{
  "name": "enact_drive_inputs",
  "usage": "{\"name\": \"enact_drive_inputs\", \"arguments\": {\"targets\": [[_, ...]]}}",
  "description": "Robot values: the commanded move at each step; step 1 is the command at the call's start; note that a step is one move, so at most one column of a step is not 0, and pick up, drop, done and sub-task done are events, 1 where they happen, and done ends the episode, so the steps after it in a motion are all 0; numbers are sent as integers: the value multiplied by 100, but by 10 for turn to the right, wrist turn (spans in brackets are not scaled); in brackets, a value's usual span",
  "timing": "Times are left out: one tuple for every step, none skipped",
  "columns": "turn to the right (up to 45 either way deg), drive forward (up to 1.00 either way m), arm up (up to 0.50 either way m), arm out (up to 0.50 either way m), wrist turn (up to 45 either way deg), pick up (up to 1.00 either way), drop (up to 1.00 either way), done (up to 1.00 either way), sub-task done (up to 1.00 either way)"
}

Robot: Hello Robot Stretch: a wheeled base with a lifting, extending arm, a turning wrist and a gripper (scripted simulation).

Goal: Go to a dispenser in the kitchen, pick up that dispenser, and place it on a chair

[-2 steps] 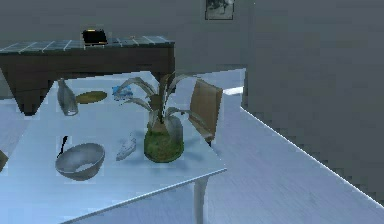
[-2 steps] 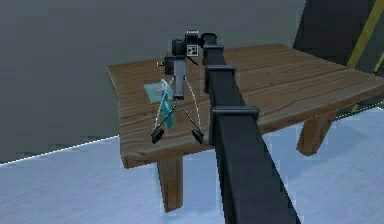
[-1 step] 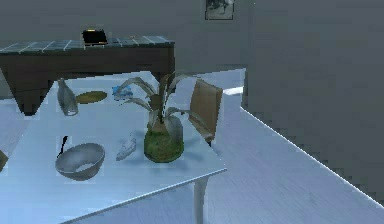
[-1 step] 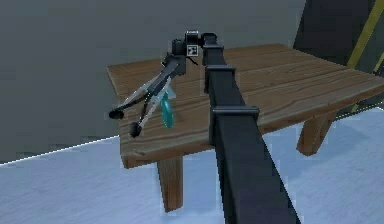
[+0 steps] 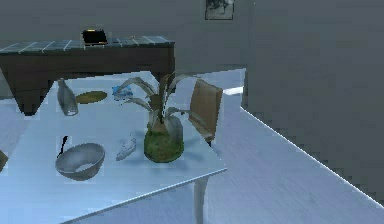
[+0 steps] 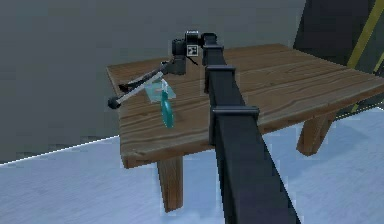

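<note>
In the arm side view the dark arm [image 6: 235,130] reaches out over a brown wooden table [image 6: 290,85]. At its far end are the white marker squares and the gripper [image 6: 135,88], its thin fingers pointing toward the table's left edge. A slim teal dispenser-like bottle [image 6: 164,105] sits tilted just below the gripper, with the tabletop behind it. I cannot tell whether the gripper holds it. In the forward view a wooden chair [image 5: 205,108] stands at the far right side of a white table [image 5: 190,175].
On the white table are a grey bowl [image 5: 80,160], a green vase with a plant [image 5: 163,140], a grey bottle [image 5: 67,97] and a plate [image 5: 91,97]. A dark counter [image 5: 90,55] runs along the back. A grey wall [image 5: 320,90] closes the right.
</note>
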Motion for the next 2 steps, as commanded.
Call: {"name": "enact_drive_inputs", "arguments": {"targets": [[0,0,0,0,450,0,0,0,0],[0,0,0,0,180,0,0,0,0]]}}
